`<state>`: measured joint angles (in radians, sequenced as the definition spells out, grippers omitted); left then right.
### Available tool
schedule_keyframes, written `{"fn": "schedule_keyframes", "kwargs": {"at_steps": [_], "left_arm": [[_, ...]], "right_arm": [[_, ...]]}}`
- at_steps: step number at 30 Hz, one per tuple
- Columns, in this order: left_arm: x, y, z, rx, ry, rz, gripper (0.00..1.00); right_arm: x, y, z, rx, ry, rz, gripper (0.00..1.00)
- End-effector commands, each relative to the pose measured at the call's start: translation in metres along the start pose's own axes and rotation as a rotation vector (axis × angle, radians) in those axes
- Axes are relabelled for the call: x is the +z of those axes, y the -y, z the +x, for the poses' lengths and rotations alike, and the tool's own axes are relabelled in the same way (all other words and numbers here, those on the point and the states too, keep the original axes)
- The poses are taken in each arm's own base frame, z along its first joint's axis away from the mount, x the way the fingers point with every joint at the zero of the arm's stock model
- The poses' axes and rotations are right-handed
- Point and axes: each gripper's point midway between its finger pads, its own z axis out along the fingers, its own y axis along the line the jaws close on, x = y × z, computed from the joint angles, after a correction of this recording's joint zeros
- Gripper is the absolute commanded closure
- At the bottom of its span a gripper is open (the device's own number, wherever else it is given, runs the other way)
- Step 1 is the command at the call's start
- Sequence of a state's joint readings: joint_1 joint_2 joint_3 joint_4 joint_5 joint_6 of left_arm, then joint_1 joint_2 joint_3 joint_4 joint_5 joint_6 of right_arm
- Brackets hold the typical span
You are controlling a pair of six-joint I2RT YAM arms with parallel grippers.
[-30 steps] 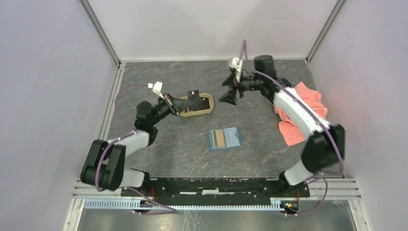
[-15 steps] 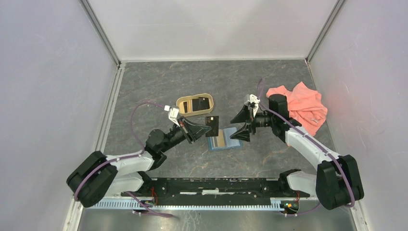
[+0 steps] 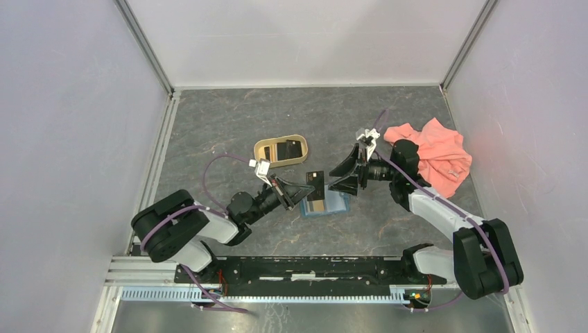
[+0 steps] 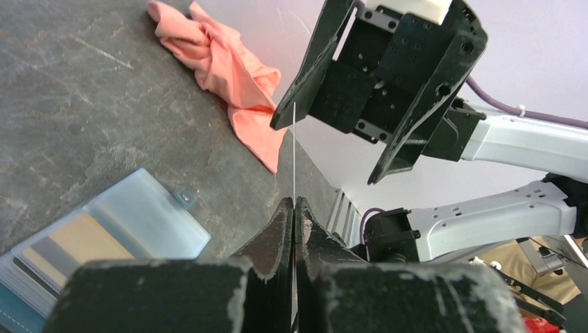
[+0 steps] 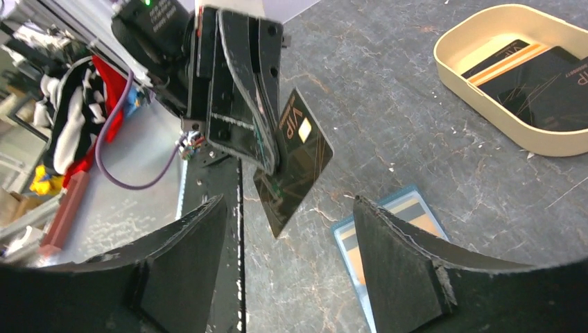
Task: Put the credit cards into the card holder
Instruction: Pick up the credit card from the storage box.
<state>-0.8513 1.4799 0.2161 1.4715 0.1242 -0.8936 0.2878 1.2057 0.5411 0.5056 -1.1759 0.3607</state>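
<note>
My left gripper (image 3: 307, 189) is shut on a black credit card (image 3: 317, 180), held on edge just above the open teal card holder (image 3: 337, 203). In the right wrist view the card (image 5: 297, 161) reads VIP and hangs from the left fingers (image 5: 258, 118). In the left wrist view it is a thin edge-on line (image 4: 294, 149) between the shut fingertips (image 4: 284, 215). My right gripper (image 3: 340, 177) faces it, open, fingertips (image 5: 208, 222) still just short of the card's edge. A yellow card sits in a holder pocket (image 4: 80, 239). More dark cards (image 5: 548, 83) lie in the tan tray (image 3: 259, 148).
A pink cloth (image 3: 433, 154) lies bunched at the right, behind the right arm. The tan oval tray (image 5: 447, 66) stands beyond the card holder, toward the back. Grey walls close in the table on three sides.
The left arm carried the black card from the tray to just above the card holder. The right arm swung in from the back to face it, and its jaws narrowed a little.
</note>
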Motion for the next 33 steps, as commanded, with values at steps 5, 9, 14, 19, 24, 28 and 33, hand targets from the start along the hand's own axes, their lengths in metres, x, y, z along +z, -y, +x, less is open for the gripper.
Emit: {"fn": "schedule_keyframes", "kwargs": {"at_steps": [5, 9, 14, 19, 24, 28, 33], "left_arm": [[0.016, 0.038, -0.022, -0.055, 0.128, 0.162, 0.98], [0.019, 0.040, -0.022, -0.055, 0.130, 0.167, 0.98], [0.018, 0.043, -0.032, -0.048, 0.169, 0.163, 0.98], [0.020, 0.046, -0.037, -0.051, 0.188, 0.170, 0.98], [0.023, 0.049, -0.041, -0.048, 0.201, 0.180, 0.98], [0.024, 0.047, -0.040, -0.050, 0.200, 0.172, 0.98], [0.022, 0.040, -0.037, -0.057, 0.196, 0.150, 0.94]], "right_arm": [[0.011, -0.002, -0.008, 0.097, 0.051, -0.016, 0.32], [0.016, 0.000, -0.001, 0.110, 0.029, -0.011, 0.34], [0.018, 0.003, 0.002, 0.125, 0.017, -0.010, 0.39], [0.020, -0.001, 0.003, 0.130, 0.012, -0.026, 0.48], [0.021, -0.003, 0.002, 0.132, 0.009, -0.039, 0.61], [0.021, -0.004, 0.002, 0.129, 0.008, -0.045, 0.74], [0.022, -0.005, 0.000, 0.112, 0.005, -0.056, 0.97]]}}
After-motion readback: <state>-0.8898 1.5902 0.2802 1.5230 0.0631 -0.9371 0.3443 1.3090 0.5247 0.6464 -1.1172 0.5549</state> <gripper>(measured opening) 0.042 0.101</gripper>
